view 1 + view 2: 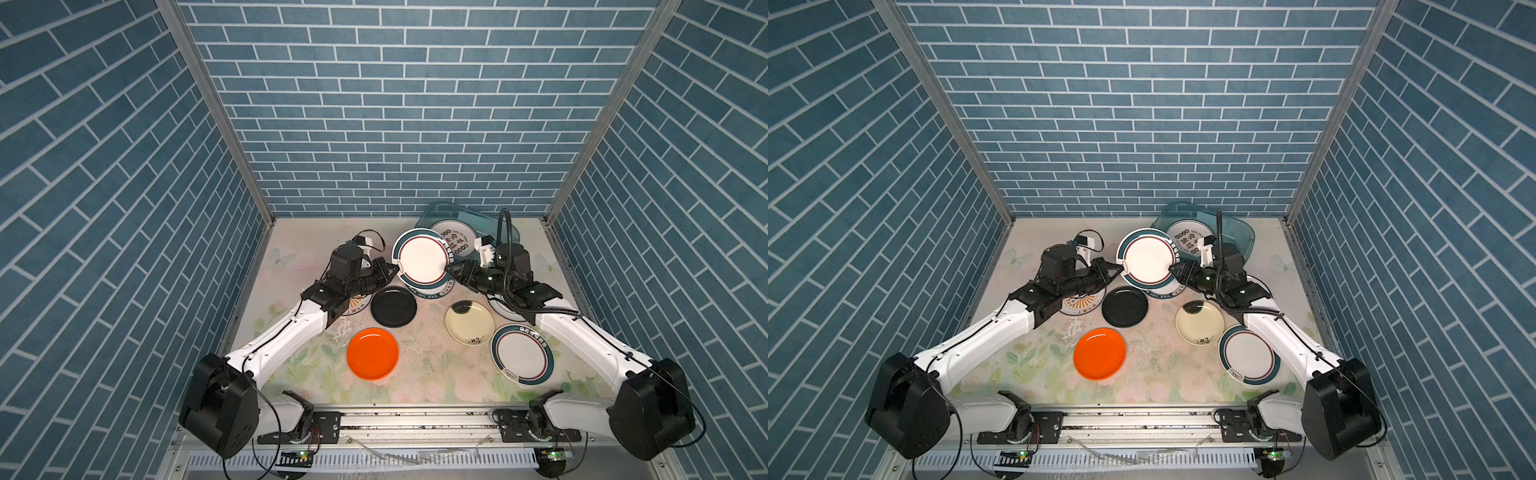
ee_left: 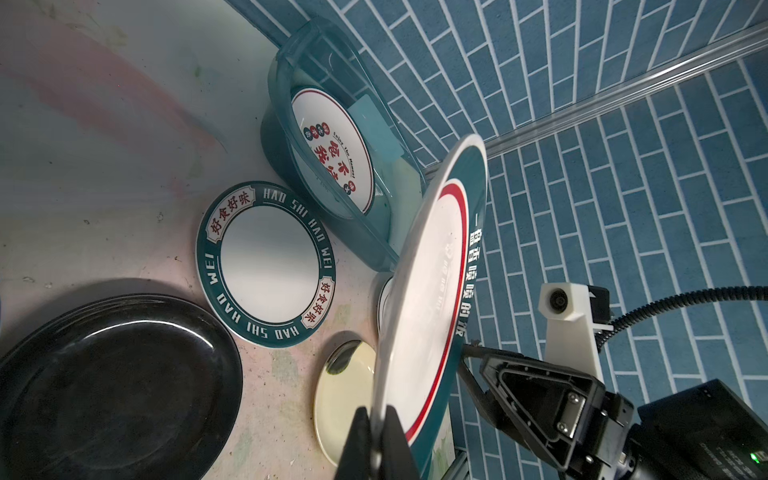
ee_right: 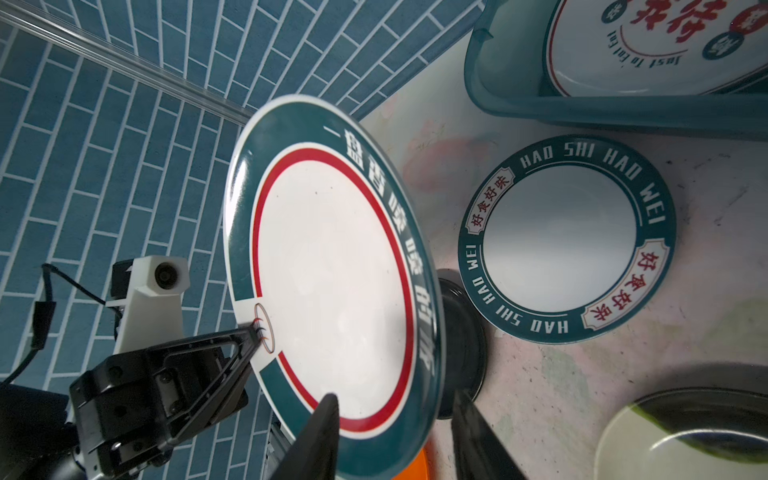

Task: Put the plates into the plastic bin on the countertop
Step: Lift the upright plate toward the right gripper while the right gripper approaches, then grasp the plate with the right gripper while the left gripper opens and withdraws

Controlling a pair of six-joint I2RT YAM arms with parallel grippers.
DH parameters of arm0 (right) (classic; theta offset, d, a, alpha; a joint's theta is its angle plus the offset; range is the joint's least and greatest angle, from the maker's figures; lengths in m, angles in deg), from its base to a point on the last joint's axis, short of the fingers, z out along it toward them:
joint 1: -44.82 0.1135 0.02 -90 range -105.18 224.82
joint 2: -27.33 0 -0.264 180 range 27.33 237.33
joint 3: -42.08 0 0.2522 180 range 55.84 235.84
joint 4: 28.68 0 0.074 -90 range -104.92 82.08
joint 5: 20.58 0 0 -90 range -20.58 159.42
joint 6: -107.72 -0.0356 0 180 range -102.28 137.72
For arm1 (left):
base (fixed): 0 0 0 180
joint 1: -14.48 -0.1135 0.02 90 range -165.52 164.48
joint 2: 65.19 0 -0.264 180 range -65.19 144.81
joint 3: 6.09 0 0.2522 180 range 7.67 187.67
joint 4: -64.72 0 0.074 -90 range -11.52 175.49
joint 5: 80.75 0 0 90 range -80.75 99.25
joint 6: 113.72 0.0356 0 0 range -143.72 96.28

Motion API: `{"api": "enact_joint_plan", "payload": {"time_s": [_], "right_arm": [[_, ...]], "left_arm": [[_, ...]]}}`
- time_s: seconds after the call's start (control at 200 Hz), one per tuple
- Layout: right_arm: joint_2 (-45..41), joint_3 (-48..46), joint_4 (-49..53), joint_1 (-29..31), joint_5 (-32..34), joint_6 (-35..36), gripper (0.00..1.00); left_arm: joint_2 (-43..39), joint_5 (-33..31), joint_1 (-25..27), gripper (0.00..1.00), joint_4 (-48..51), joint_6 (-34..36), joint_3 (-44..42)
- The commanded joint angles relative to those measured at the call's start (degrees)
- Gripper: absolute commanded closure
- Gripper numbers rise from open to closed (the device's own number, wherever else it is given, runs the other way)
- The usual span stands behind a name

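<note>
A white plate (image 1: 422,262) (image 1: 1148,262) (image 2: 432,270) (image 3: 332,282) with a teal rim and red ring hangs tilted above the countertop (image 1: 419,365). My left gripper (image 1: 395,270) (image 1: 1120,270) (image 2: 376,415) is shut on its left edge. My right gripper (image 1: 449,270) (image 1: 1172,268) (image 3: 395,395) stands open, one finger on each side of the opposite rim, with gaps showing. The plastic bin (image 1: 509,232) (image 1: 1241,232) (image 2: 274,137) (image 3: 540,104) sits at the back right. A white plate with red characters (image 1: 453,239) (image 2: 332,149) lies in it.
Several plates lie on the countertop: a lettered teal-rimmed one (image 2: 266,266) (image 3: 561,237) under the held plate, black (image 1: 393,306), orange (image 1: 372,353), cream (image 1: 468,322), and a teal-rimmed one (image 1: 522,355) at front right. Others lie partly hidden under each arm. Brick walls enclose three sides.
</note>
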Motion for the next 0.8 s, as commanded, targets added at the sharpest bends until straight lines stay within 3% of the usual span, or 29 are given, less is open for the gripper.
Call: {"api": "enact_joint_plan", "payload": {"time_s": [0.0,0.355,0.535,0.585,0.635,0.71,0.795], "right_arm": [[0.3,1.6,0.8,0.3,2.9,0.7,0.59],[1.7,3.2,0.0,0.2,3.7,0.0,0.77],[2.8,3.4,-1.2,0.3,4.2,-1.6,1.00],[3.1,3.6,-0.6,0.3,4.5,-1.6,1.00],[3.4,4.1,0.7,0.3,5.5,-1.2,1.00],[3.3,4.8,2.1,0.2,7.0,-0.5,1.00],[3.4,5.5,2.5,0.2,8.2,-0.3,1.00]], "left_arm": [[-0.5,1.8,0.6,1.00,-5.9,-0.4,-0.4],[0.1,4.1,0.6,1.00,-8.5,-0.7,-2.3],[0.4,4.0,0.6,1.00,-8.6,-0.2,-3.3],[0.8,3.8,0.5,1.00,-8.2,-0.1,-3.4],[1.2,3.5,0.5,0.84,-7.7,0.3,-3.3],[1.3,3.6,-0.3,0.70,-5.6,1.6,-2.8],[-0.8,1.1,-0.9,0.29,-1.9,4.3,-2.6]]}}
